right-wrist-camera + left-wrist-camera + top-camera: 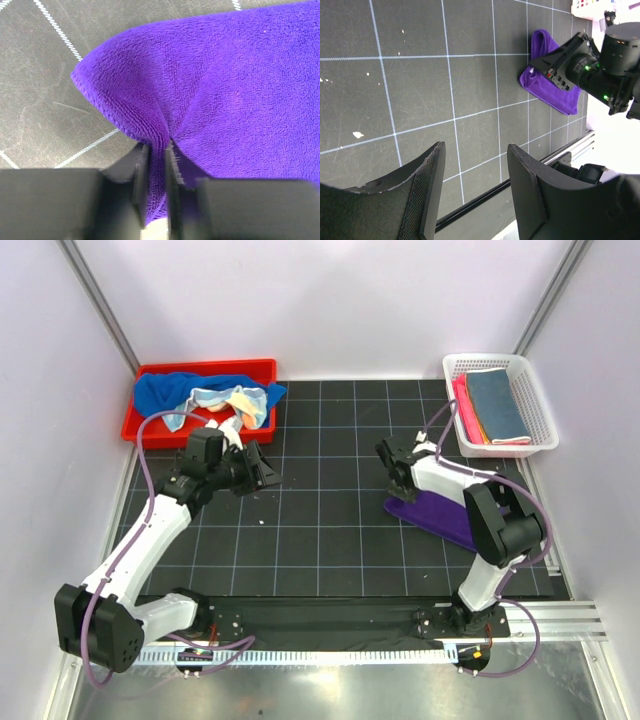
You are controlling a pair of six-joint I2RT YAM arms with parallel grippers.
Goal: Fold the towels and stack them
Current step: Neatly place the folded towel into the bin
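Observation:
A folded purple towel [440, 517] lies on the black grid mat at the right. My right gripper [400, 483] is at its far left end, shut on a pinched fold of the purple towel [165, 115]. The same purple towel [546, 80] and the right gripper show in the left wrist view at the upper right. My left gripper [268, 472] hovers open over bare mat left of centre, its fingers [427, 185] holding nothing. Folded towels, pink, orange and slate blue [495, 403], sit stacked in the white basket. A bright blue towel [165, 392] and a pale multicolour towel [232, 400] lie crumpled in the red bin.
The red bin [150, 430] stands at the back left corner of the mat. The white mesh basket [535, 400] stands at the back right. White walls close in both sides and the back. A metal rail [560, 615] runs along the near edge.

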